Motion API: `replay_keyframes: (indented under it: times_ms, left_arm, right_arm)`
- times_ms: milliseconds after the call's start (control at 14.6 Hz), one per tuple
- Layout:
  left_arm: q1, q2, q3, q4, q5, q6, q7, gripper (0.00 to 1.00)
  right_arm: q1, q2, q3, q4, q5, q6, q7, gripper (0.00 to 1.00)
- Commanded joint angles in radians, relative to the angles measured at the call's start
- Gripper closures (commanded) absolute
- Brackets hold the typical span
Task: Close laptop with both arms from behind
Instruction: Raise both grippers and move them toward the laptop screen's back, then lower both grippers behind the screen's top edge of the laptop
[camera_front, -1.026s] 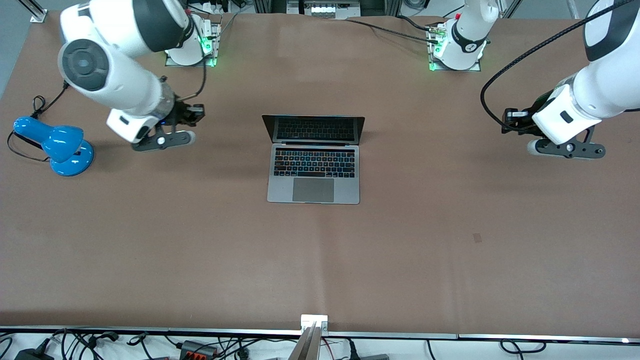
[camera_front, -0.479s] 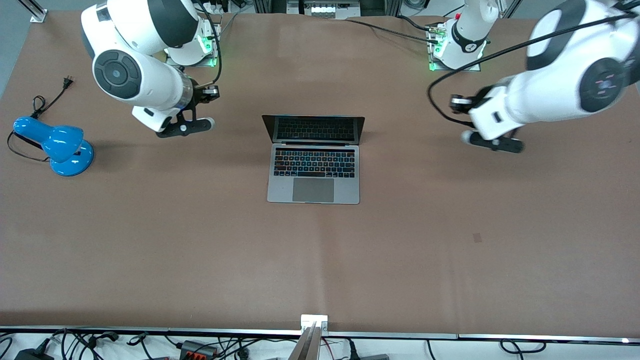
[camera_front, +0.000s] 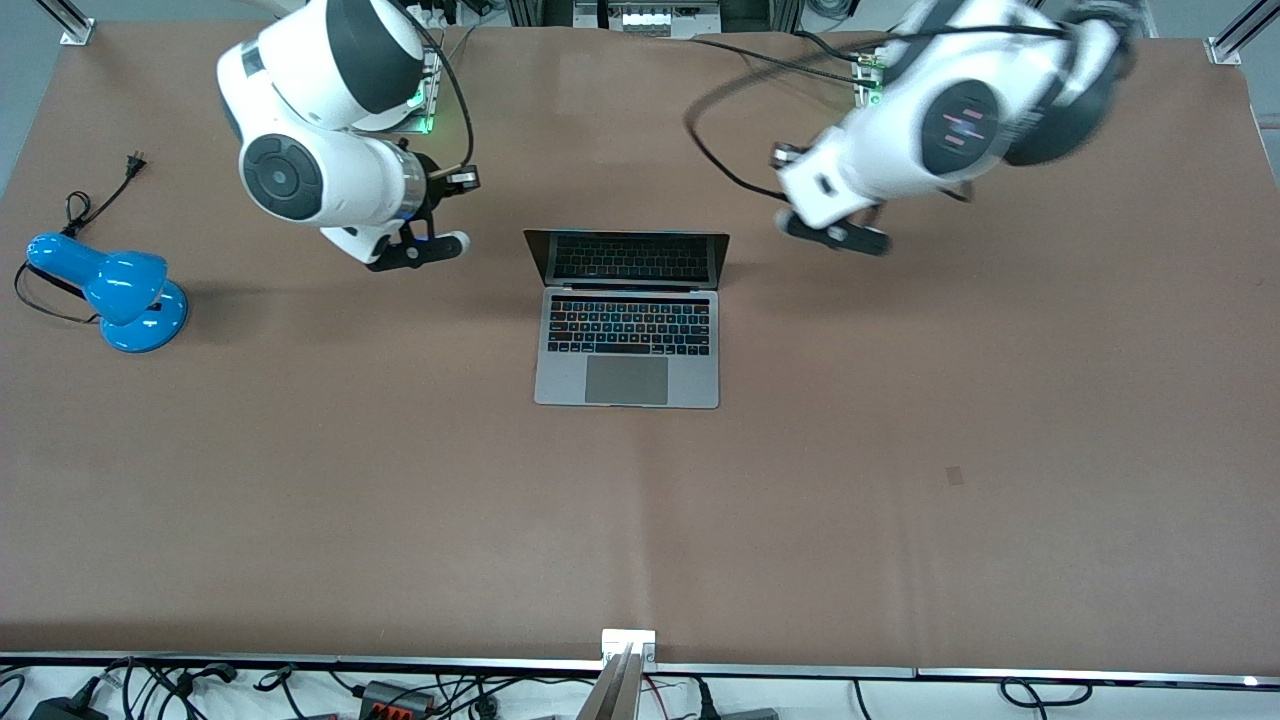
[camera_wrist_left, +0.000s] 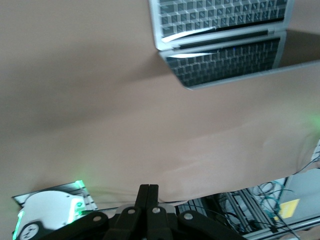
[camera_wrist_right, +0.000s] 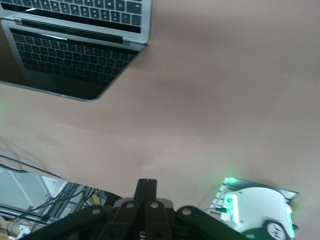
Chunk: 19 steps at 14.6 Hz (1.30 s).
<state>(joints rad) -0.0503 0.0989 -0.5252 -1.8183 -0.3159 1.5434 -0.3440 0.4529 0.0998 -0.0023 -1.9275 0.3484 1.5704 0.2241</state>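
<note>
The silver-grey laptop (camera_front: 627, 340) stands open in the middle of the brown table, its dark screen upright and mirroring the black keyboard. My right gripper (camera_front: 424, 249) is shut and empty, over the table beside the screen's edge, toward the right arm's end. My left gripper (camera_front: 836, 231) is shut and empty, over the table beside the screen's other edge, toward the left arm's end. The left wrist view shows the closed fingertips (camera_wrist_left: 148, 189) and the laptop (camera_wrist_left: 220, 45) apart from them. The right wrist view shows the same: fingertips (camera_wrist_right: 146, 183), laptop (camera_wrist_right: 75, 45).
A blue desk lamp (camera_front: 112, 290) with a black cord lies near the right arm's end of the table. The arm bases (camera_front: 385, 95) (camera_front: 912, 100) stand along the table's edge farthest from the front camera. Cables run along the nearest edge (camera_front: 400, 665).
Both arms have swung in from the table's ends toward the laptop's screen; the left arm moved the greater distance. The laptop and lamp have not moved.
</note>
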Motion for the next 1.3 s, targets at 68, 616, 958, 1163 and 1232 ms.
replay_keyframes:
  times_ms: [68,616,958,1163,1232]
  left_arm:
    - [0.017,-0.044,-0.149,-0.169,-0.015,0.228,-0.084,0.99]
    - [0.003,-0.039,-0.254,-0.374,-0.014,0.565,-0.119,0.99]
    - [0.01,0.011,-0.256,-0.394,-0.014,0.766,-0.118,0.99]
    - [0.015,0.021,-0.254,-0.394,-0.014,0.797,-0.109,0.99]
    - [0.017,0.021,-0.254,-0.394,-0.012,0.799,-0.107,0.99]
  right_arm:
    - [0.05,-0.029,-0.007,-0.08,0.049,0.04,0.015,1.0]
    - [0.178,0.027,-0.007,-0.111,0.054,0.229,0.146,1.0]
    - [0.178,0.092,-0.008,-0.079,0.054,0.31,0.146,1.0]
    - [0.165,0.119,-0.01,-0.036,0.054,0.318,0.147,1.0]
    - [0.162,0.127,-0.01,-0.022,0.054,0.321,0.146,1.0]
